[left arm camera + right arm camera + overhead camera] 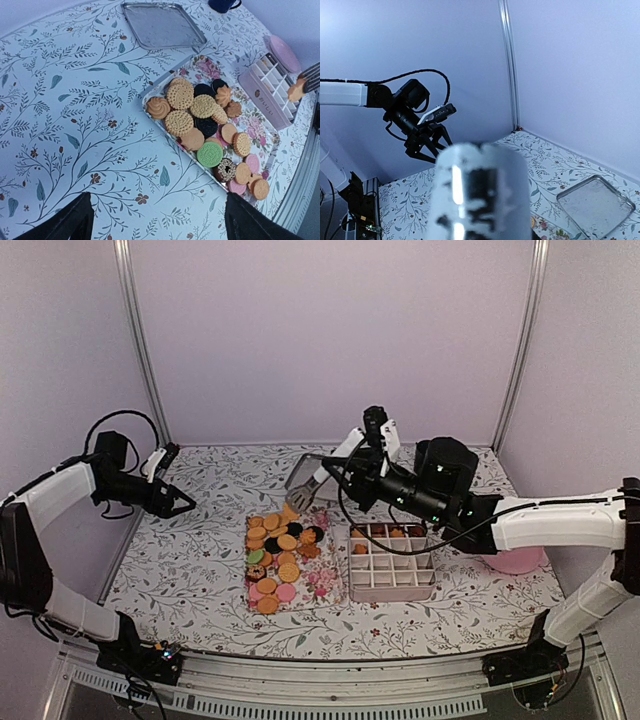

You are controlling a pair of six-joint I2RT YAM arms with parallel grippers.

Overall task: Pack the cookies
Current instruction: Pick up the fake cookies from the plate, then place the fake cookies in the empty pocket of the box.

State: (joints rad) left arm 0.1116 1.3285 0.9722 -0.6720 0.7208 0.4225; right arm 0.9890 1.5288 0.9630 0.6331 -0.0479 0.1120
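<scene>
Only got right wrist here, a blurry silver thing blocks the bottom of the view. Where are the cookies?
Observer: The cookies are piled on a floral tray between the two arms, just left of a white divided box.
Operator: Anything packed yet?
Observer: A few compartments along the box's far and left sides hold something orange. The near rows look empty.
Operator: Is the right arm carrying one?
Observer: Seems so. Left wrist shows an orange cookie at the tip of a dark tool, up by the box's far end. That tool is probably your silver blur.
</scene>
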